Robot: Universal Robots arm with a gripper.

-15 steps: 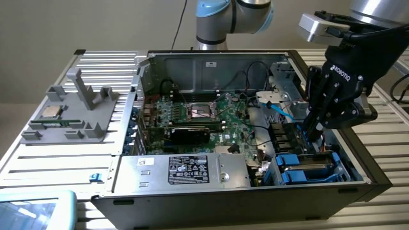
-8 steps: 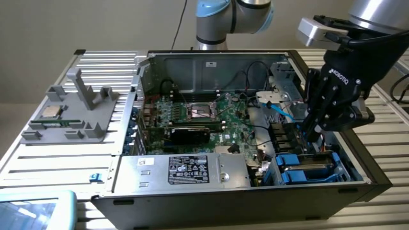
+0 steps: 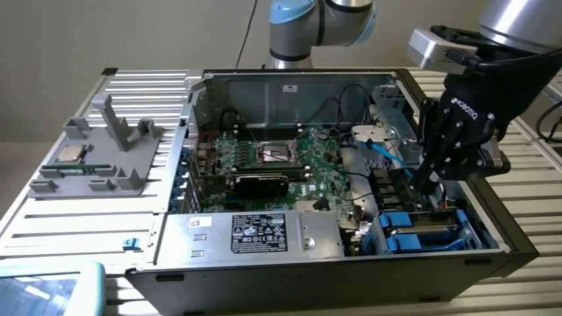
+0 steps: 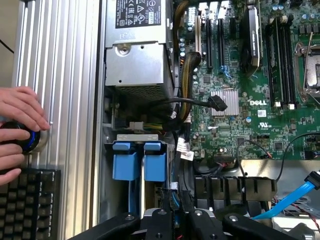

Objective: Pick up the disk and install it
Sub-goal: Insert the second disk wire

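Nearest in the exterior view: PC case (image 3: 307, 273) w/ its side off, lying open on a ribbed metal table (image 3: 79, 224). Just inside the near wall sits a silver box (image 3: 263, 234) w/ a black label. To the exterior view's right of it, in the near corner, is the drive bay w/ the disk (image 3: 420, 234): blue frame, grey top, seated low in the case.

Gripper (image 3: 423, 187) hangs right above that bay, tip pointing down into the case, close over the disk's far side. No contact w/ the disk can be made out. The gripper is nearly shut; can't tell whether anything is in it.

Wrist view, same spot: disk (image 4: 155, 165) is seen edge-on as two blue tabs side by side w/ a thin grey edge between them, running toward the gripper (image 4: 175, 216). It lies just ahead of the gripper, slightly off to one side.

Further back: green board (image 3: 281, 158) w/ an open chip socket, and a blue cable (image 3: 386, 153) beside the gripper. On the table at the exterior view's left, close beside the case, is a grey holder (image 3: 105, 155) w/ a small square chip (image 3: 70, 155).

Beside the case in the wrist view, a person's hands (image 4: 17, 107) rest on a round knob (image 4: 27, 139) next to a keyboard (image 4: 30, 202).
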